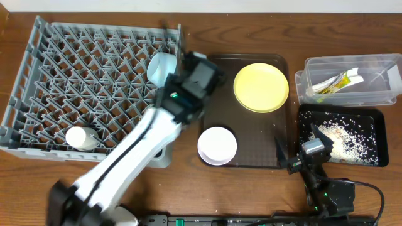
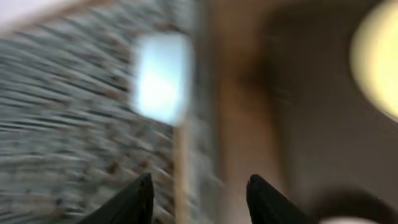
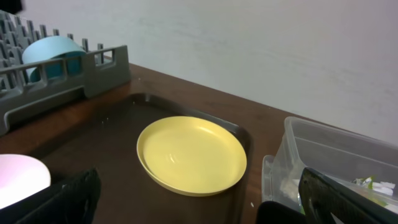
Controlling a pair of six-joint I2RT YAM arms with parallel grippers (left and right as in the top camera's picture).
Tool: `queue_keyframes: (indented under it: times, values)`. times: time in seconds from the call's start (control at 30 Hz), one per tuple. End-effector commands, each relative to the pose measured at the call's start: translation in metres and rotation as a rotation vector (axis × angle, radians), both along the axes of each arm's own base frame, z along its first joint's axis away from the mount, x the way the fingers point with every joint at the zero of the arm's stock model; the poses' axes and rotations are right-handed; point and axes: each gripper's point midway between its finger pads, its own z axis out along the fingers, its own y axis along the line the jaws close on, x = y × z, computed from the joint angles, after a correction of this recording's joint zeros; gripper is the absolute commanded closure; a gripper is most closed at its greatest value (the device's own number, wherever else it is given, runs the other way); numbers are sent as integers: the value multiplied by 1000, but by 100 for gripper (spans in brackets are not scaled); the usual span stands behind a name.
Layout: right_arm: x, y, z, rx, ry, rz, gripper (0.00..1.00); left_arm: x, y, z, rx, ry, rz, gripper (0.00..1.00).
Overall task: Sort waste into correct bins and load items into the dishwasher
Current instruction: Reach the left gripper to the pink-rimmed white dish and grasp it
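Wooden table (image 1: 251, 188), pale wall behind. Grey dish rack (image 1: 94, 81) at left: light-blue bowl (image 1: 162, 67) on edge at its right side, white cup (image 1: 81, 137) lying front-left. Left gripper (image 2: 199, 178) just beside that bowl, jaws apart, empty; its wrist view is blurred. Brown tray (image 1: 251, 135) carries yellow plate (image 1: 260, 86) and white bowl (image 1: 217, 145). Right gripper (image 3: 199, 180) spread wide, empty, near black tray (image 1: 380, 141) of crumbs (image 1: 342, 135). Wrapper (image 1: 336, 81) in clear tub (image 1: 377, 66).

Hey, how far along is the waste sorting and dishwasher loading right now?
Done: the wrapper lies in the clear tub, the rice crumbs in the black tray, and the light-blue bowl and white cup sit in the dish rack. In hand: nothing; the left gripper and right gripper are open and empty. Left: the yellow plate and white bowl on the brown serving tray.
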Motion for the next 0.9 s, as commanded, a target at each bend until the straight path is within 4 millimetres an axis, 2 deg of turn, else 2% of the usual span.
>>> queue_keyframes:
  times: [0.0,0.17,0.4,0.5,0.6,0.67,0.77,0.87]
  values:
    - [0,1,-1,-13,-5,4,1,-46,-53,-11,-299,241,-140,50]
    - [0,1,-1,-13,-5,4,1,-77,-52,-51,-328,425,-82,50]
    - [0,1,-1,-13,-5,4,1,-93,-40,-122,-283,535,18,50]
    - [0,1,-1,-13,-6,4,1,-100,-33,-141,-250,579,51,50]
    - [0,1,-1,-13,-5,4,1,-103,-31,-156,-230,608,64,50]
    - [0,1,-1,-13,-5,4,1,-102,-34,-163,-233,618,63,55]
    - [0,1,-1,-13,-5,4,1,-101,-47,-168,-286,639,40,67]
    - [0,1,-1,-13,-5,4,1,-100,-60,-167,-349,651,12,68]
